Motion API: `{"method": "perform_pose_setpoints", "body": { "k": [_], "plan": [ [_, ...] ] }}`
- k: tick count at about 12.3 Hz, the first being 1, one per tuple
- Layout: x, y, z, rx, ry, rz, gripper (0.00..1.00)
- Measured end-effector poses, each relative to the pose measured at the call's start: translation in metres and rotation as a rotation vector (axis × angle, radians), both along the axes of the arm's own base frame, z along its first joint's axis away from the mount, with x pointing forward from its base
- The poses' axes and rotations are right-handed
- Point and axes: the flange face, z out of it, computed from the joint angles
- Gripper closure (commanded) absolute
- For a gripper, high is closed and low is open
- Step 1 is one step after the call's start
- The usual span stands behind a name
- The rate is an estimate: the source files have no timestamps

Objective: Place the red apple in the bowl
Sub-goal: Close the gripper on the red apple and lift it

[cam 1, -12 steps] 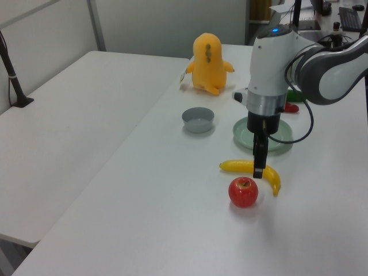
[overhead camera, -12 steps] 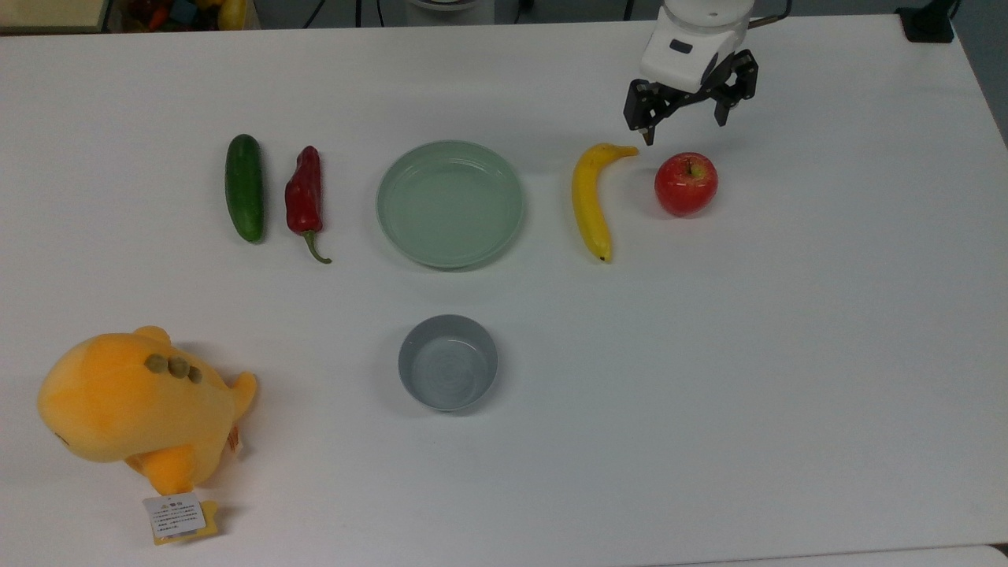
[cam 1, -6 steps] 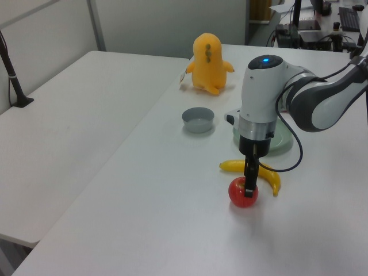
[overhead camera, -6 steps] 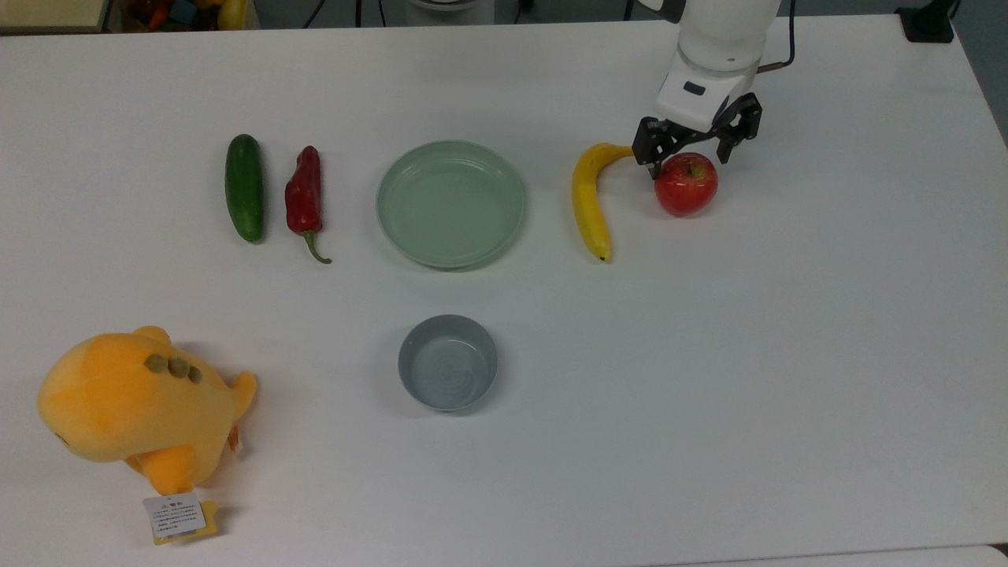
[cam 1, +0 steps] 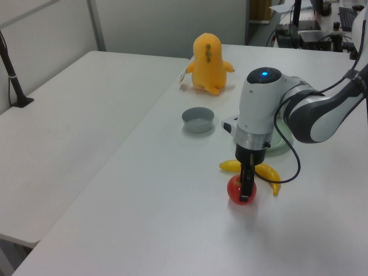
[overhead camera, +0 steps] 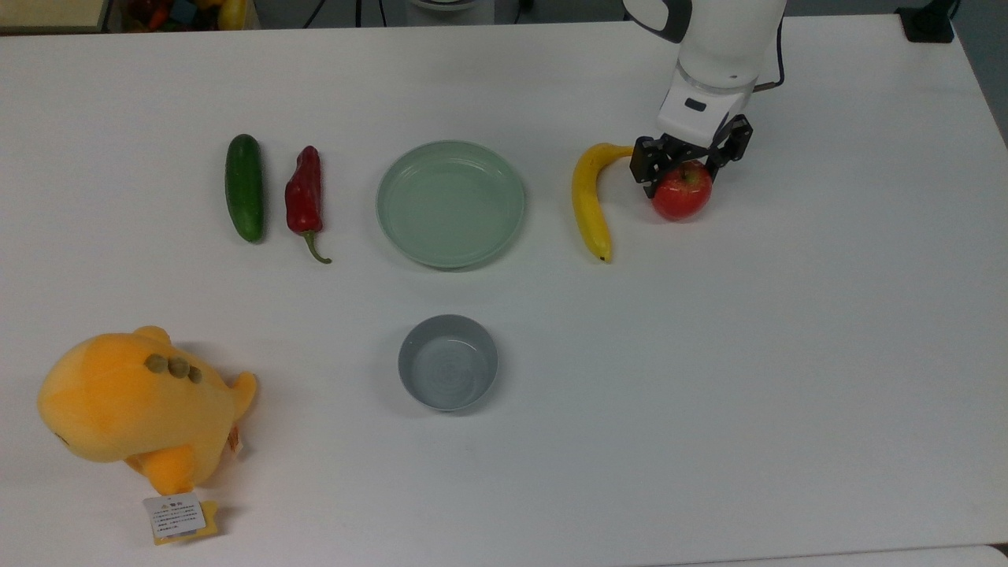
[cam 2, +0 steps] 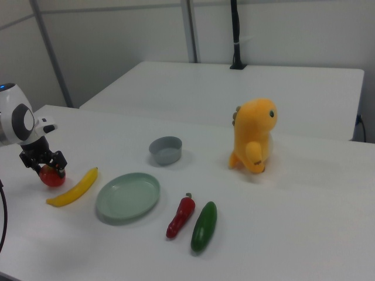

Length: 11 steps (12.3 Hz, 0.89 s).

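The robot arm's tool point(overhead camera: 683, 167) straddles the apple point(overhead camera: 682, 196) on the white desk point(overhead camera: 787, 354), its black fingers point(overhead camera: 647, 167) spread to either side of the fruit; whether they already press against it cannot be told. In the left view the tool point(cam 1: 246, 192) reaches down over the apple point(cam 1: 236, 190), which sits on the desk. A banana point(overhead camera: 591, 201) lies just beside the apple, on the top view's left. Further along the same row come a pale green plate point(overhead camera: 450, 203), a chili point(overhead camera: 305, 197) and a cucumber point(overhead camera: 244, 187). The grey bowl point(overhead camera: 447, 361) stands well apart from the apple, below the plate in the top view. A yellow plush toy point(overhead camera: 138, 409) occupies the top view's lower left corner.
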Motion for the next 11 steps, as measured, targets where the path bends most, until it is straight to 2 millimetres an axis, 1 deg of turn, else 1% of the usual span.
{"method": "perform_pose_setpoints", "body": {
  "k": [4,6,9,11],
  "plan": [
    [0.002,-0.001,0.002,-0.001,-0.005,-0.001,1.0],
    [0.011,-0.007,0.014,0.01,-0.026,-0.016,1.0],
    [0.036,-0.028,0.058,0.025,-0.07,-0.063,1.0],
    [0.063,-0.054,0.1,0.06,-0.046,-0.071,0.99]
  ]
}}
